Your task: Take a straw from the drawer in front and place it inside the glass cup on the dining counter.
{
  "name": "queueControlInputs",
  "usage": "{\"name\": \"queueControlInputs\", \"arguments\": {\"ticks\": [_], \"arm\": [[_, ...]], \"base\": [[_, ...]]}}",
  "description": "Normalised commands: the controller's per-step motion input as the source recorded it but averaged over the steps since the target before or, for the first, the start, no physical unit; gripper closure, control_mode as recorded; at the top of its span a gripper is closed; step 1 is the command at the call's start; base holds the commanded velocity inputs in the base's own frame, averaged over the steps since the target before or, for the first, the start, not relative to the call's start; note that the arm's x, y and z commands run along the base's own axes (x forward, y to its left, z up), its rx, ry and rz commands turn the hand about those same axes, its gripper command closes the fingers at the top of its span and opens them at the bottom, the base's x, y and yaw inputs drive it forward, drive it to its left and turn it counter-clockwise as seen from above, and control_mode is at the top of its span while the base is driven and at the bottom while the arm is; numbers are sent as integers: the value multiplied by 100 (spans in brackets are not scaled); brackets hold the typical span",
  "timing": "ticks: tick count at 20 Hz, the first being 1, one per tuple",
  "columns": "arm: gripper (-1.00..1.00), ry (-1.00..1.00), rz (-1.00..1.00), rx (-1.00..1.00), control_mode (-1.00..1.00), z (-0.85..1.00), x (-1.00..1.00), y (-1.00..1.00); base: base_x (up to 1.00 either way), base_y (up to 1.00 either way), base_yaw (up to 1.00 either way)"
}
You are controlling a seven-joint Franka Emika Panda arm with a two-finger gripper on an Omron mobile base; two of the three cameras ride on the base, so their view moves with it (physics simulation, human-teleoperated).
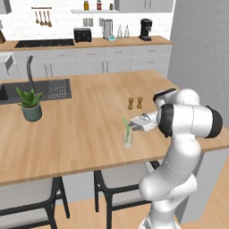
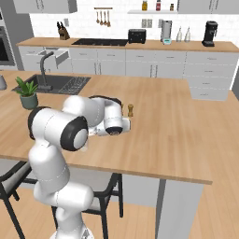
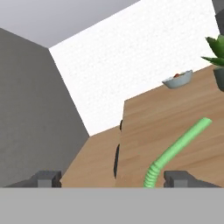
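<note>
Light-wood dining counter carries the glass cup near its front edge, with the straw standing tilted inside it. Just beside the cup, the gripper has its fingers spread apart, holding nothing; 2 brown shakers stand behind the cup.

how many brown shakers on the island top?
2. Both shakers stand side by side on the dining counter, beyond the glass cup: one left, one right. The right base view shows one; the arm may hide the other.

Bright even rendered light, soft faint shadows, slightly blurry, no glare
</note>
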Motion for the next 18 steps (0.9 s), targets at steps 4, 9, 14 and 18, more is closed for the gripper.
{"name": "queueControlInputs", "arguments": {"ticks": [4,9,14,18], "arm": [[-100,-4,-1,0,-100,0,-3,-7],[-100,-6,-7,-12,-100,0,5,0],[-100,-2,-15,-26,-100,-10,16,0],[-100,-2,-16,-27,-100,-2,1,-8]], "base": [[0,0,0],[0,0,0],[0,0,0],[0,0,0]]}}
